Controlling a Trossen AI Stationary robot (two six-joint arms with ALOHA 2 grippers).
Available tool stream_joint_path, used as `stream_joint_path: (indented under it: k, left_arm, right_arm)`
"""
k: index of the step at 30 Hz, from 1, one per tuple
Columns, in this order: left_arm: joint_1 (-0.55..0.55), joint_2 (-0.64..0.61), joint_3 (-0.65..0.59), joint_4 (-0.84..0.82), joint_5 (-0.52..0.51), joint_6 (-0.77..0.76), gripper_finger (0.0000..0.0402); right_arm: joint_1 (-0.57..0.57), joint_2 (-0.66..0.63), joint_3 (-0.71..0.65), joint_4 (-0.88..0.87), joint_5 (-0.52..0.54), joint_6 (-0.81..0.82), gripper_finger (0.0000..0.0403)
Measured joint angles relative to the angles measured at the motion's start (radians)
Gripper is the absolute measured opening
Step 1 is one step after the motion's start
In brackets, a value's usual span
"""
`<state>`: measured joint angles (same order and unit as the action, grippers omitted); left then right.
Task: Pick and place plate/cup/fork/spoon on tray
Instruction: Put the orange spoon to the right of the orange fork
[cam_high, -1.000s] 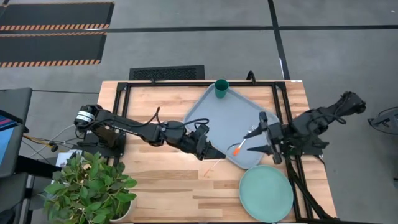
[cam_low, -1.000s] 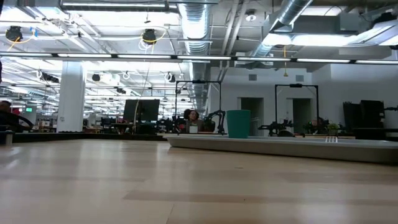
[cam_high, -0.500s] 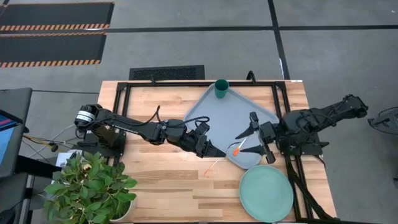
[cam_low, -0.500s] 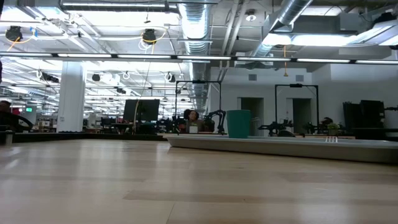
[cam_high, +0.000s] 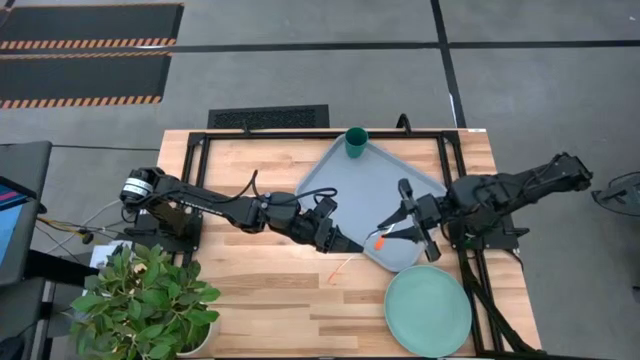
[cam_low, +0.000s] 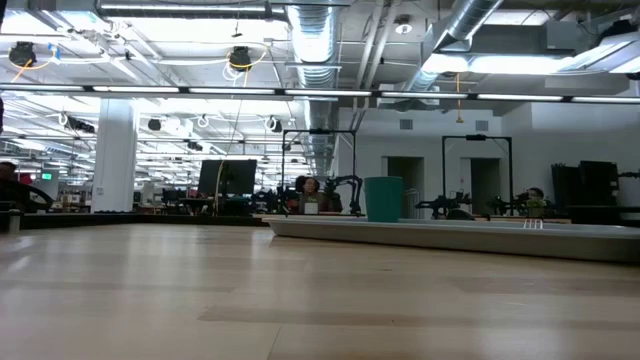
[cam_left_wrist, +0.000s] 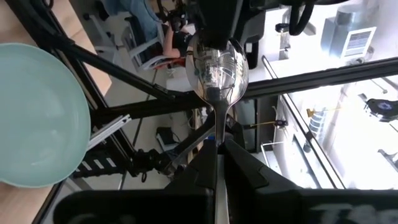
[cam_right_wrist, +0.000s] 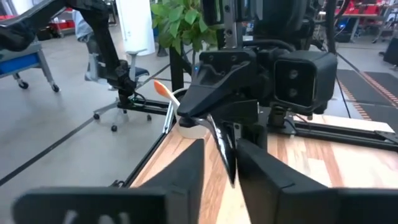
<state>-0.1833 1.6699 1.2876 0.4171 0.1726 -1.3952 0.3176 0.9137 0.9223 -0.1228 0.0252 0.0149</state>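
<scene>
So the left gripper (cam_high: 352, 249) is out over the middle of the worktop (cam_high: 250, 290), fingers pinched tight on the spoon (cam_left_wrist: 217, 65), which sticks out bowl-first in the left wrist view. Next over, the tray (cam_high: 345, 185) sits angled on the worktop with the cup (cam_high: 356, 142) standing in its far corner. The right gripper (cam_high: 405, 222) is over the tray's near corner, fingers closing around the fork (cam_high: 385, 232), orange handle pointing toward the left arm. The plate (cam_high: 428, 311) lies on the worktop just beside the tray's near corner.
</scene>
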Motion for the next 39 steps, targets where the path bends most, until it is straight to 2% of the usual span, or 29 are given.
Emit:
stream_joint_path:
  k: [9,14,18,26,31,34,39]
  left_arm:
    - [0.007,0.001,0.000,-0.002,-0.001,0.001,0.0000]
    - [0.009,0.002,0.000,-0.012,-0.012,0.007,0.0001]
    - [0.009,0.002,0.000,-0.039,-0.070,0.010,0.0023]
    - [0.015,0.002,0.000,-0.048,-0.115,0.144,0.0134]
    - [0.030,0.000,0.000,-0.123,-0.092,0.191,0.0198]
    - [0.043,0.000,0.000,-0.158,-0.072,0.199,0.0218]
    - [0.055,0.000,0.000,-0.186,-0.070,0.206,0.0229]
  right_arm:
    - [-0.001,-0.004,0.000,-0.013,0.013,-0.025,0.0017]
    - [-0.020,0.001,0.000,-0.025,0.051,-0.026,0.0009]
    - [-0.052,-0.017,0.002,-0.074,0.056,-0.012,0.0005]
    - [-0.144,-0.048,0.125,-0.460,0.008,0.032,0.0002]
    - [-0.224,-0.044,0.161,-0.842,-0.015,0.119,0.0002]
    - [-0.274,-0.044,0.115,-1.016,0.008,0.194,0.0001]
    - [-0.346,-0.101,-0.039,-1.054,0.000,0.203,0.0001]
